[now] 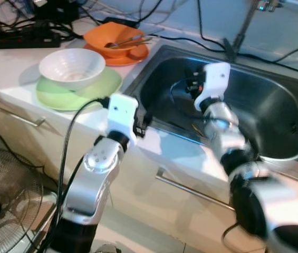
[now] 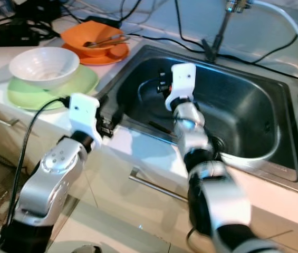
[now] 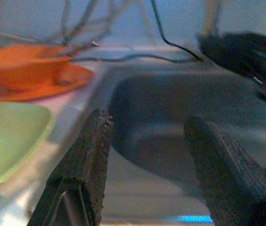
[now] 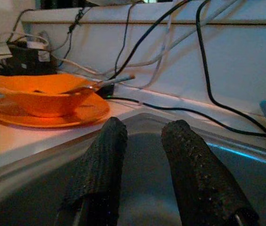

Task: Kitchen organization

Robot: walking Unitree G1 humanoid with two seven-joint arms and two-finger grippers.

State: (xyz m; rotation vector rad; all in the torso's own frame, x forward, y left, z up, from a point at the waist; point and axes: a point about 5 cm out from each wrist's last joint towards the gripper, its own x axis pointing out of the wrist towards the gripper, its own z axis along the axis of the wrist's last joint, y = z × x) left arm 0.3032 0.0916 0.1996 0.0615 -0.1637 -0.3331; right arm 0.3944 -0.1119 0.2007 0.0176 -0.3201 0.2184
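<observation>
Stainless steel makes up the biggest thing here: one sink (image 1: 275, 116) sunk into the white counter (image 1: 11, 68), with one tap (image 2: 228, 10) behind it. On the counter to the robot's left of the basin stand two stacks of crockery, each a single bowl on a single plate: a white bowl (image 1: 72, 67) on a green plate (image 1: 51, 97), and further back an orange bowl (image 1: 114, 41) on an orange plate (image 1: 133, 57), with metal cutlery (image 4: 100, 84) resting across the orange bowl, its long axis roughly along the counter's back edge; how many pieces I cannot tell. The right gripper (image 4: 144, 165) hovers over the basin, its two fingers slightly apart and holding nothing, aimed toward the orange stack, which lies ahead of it and beyond the rim. The left gripper (image 3: 147, 160) hangs at the sink's front edge with its fingers spread wide and empty; the green plate is just beside it, making that arm the nearer one to the white bowl. A thin dark item (image 2: 156, 126) lies on the sink floor, too small to identify.
</observation>
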